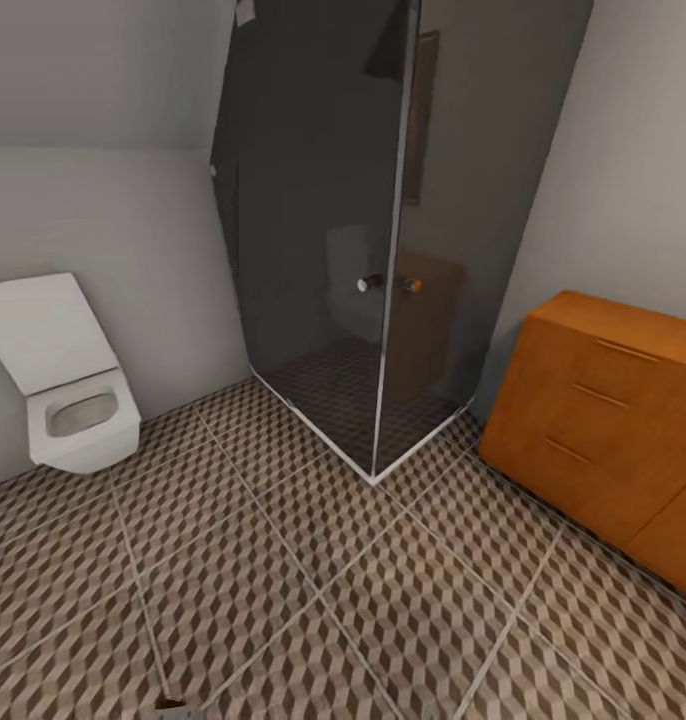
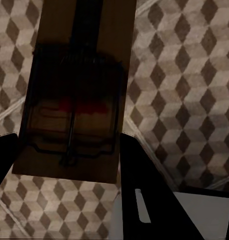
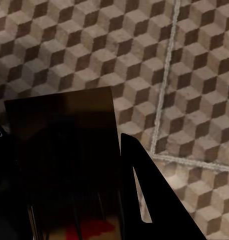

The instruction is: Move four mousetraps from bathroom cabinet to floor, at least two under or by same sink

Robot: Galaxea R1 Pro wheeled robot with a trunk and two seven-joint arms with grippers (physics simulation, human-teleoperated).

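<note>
**Carrying two traps, no sink ahead**

As we look from the head, we see the floor (image 1: 313,560), a toilet (image 1: 68,390), a glass shower (image 1: 373,250) and an orange cabinet (image 1: 608,420).

At the left wrist, our left gripper (image 2: 64,150) pinches a mousetrap (image 2: 77,90) above the tiles.

At the right wrist, our right gripper (image 3: 64,175) pinches a second trap (image 3: 64,160).

We judge this is the carrying step; next we must find the sink and lower both traps beside it.

Black, wedge-shaped fingers (image 2: 139,200) were noted on the left gripper (image 2: 64,165); a narrow slot was seen in one. The right gripper's fingers (image 3: 149,200) were likewise black.
</note>
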